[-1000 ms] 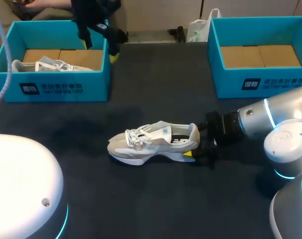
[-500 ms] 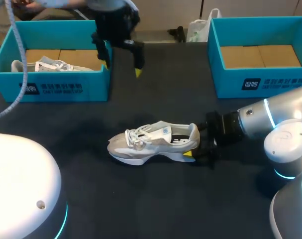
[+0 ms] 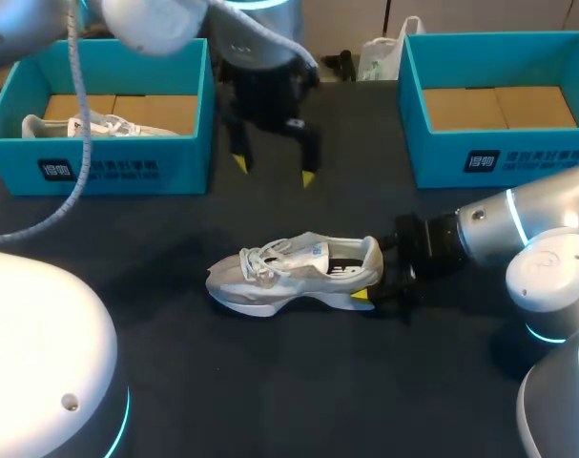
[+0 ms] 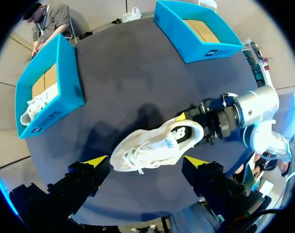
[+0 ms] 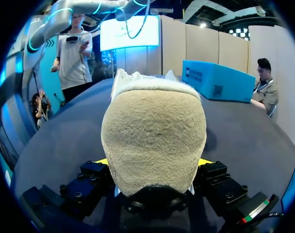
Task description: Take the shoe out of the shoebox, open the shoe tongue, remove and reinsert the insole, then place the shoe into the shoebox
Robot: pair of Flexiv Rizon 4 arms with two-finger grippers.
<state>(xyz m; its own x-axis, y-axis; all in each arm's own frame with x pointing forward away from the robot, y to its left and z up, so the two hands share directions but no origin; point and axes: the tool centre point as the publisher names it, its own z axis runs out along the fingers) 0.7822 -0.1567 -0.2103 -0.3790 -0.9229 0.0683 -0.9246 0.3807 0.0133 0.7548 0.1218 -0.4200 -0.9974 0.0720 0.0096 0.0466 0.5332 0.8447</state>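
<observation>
A beige and white shoe [image 3: 289, 272] lies on its sole in the middle of the dark table, toe to the left. My right gripper [image 3: 370, 282] is shut on its heel, which fills the space between the fingers in the right wrist view [image 5: 152, 162]. My left gripper [image 3: 272, 170] hangs open above the table just behind the shoe, yellow tips pointing down, nothing in it. From the left wrist view the shoe [image 4: 157, 145] lies below and between the spread fingers of the left gripper [image 4: 146, 160].
A blue shoebox [image 3: 98, 172] at the back left holds a second pale shoe [image 3: 79, 124]. Another blue shoebox [image 3: 499, 157] stands at the back right with only cardboard inside. A white robot base [image 3: 41, 353] fills the front left corner.
My left arm has swung from over the back-left shoebox to the right and forward, closer to the shoe. The right arm and the shoe have not moved.
</observation>
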